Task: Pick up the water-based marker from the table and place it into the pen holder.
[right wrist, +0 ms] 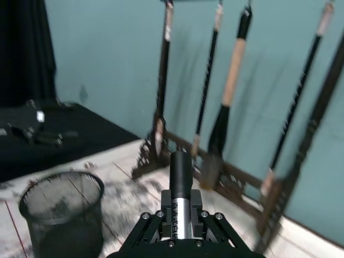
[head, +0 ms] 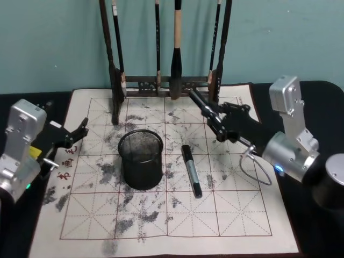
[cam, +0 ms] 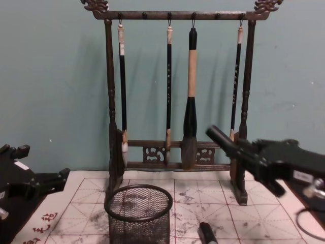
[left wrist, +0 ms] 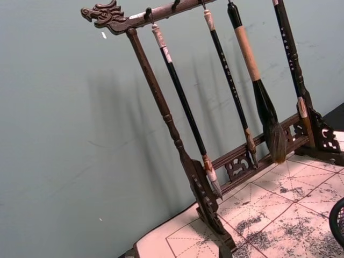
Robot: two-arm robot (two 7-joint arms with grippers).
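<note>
Gridded table [head: 226,215]: right gripper [head: 214,119] clamps a marker [head: 196,99] (tip raised). Pen holder [head: 141,161] stands to its left, second marker [head: 191,171] lying nearer. Left gripper [head: 80,134] is parked far left.

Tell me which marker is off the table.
The marker clamped in the right gripper, up above the table; the other marker lies flat beside the pen holder.

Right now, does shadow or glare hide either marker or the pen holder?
Head view: no glare; the loose marker lies evenly lit beside the pen holder. Chest view: brush shadows fall on the wall, not on the right gripper's held marker.
</note>
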